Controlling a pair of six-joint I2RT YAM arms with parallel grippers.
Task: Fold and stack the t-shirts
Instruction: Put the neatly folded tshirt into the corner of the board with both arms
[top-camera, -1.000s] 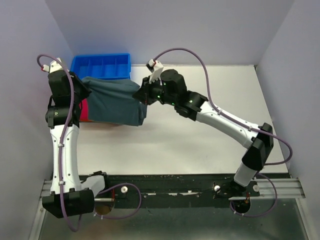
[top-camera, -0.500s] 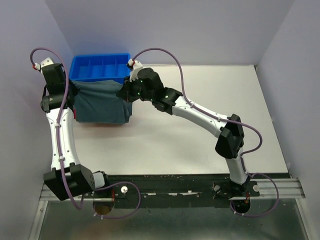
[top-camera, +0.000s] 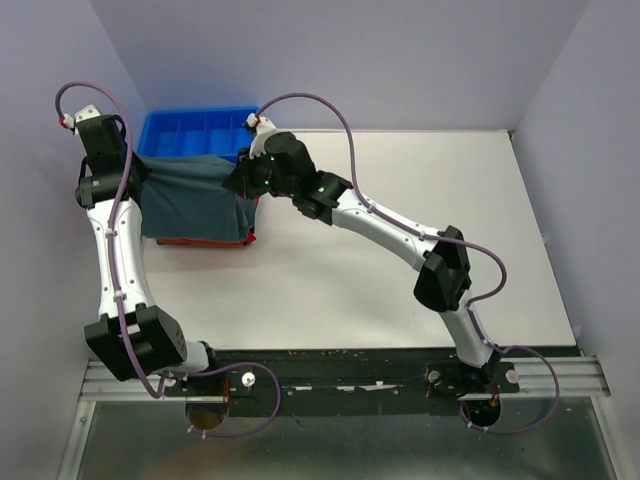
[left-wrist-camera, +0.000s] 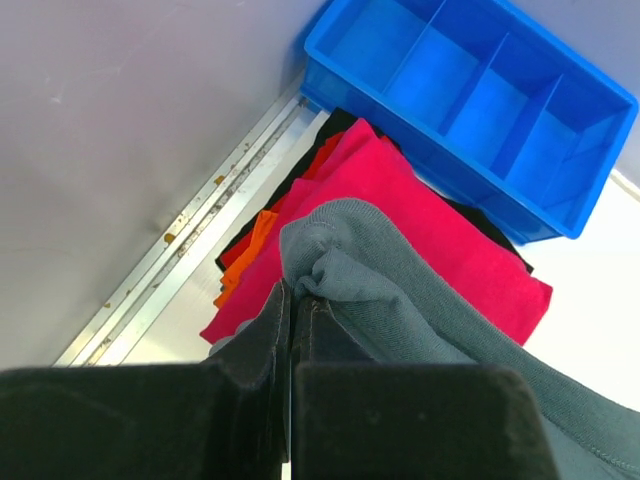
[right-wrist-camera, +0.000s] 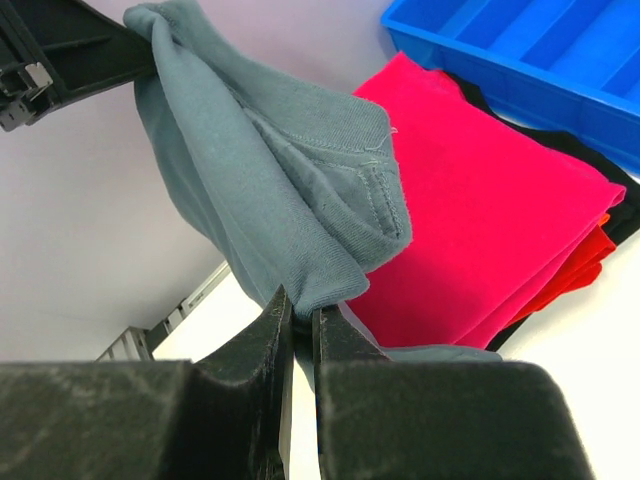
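While one pink shirt (right-wrist-camera: 480, 210) lies folded by one blue tray (top-camera: 190, 130) at upper left, the left arm (top-camera: 118, 270) and right arm (top-camera: 385, 222) reach there, left gripper (left-wrist-camera: 292, 300) and right gripper (right-wrist-camera: 300, 305) each pinching the one grey shirt (top-camera: 195, 200) above it.

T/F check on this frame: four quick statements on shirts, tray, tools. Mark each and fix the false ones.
1. The left tool and the right tool are both shut on the grey shirt. True.
2. The grey shirt lies folded inside the blue tray. False: it hangs stretched between the two tools, in front of the tray.
3. The red-magenta shirt lies folded flat on the table beside the tray. True.
4. The red-magenta shirt is the only cloth in that pile. False: orange cloth and black cloth show beneath it.
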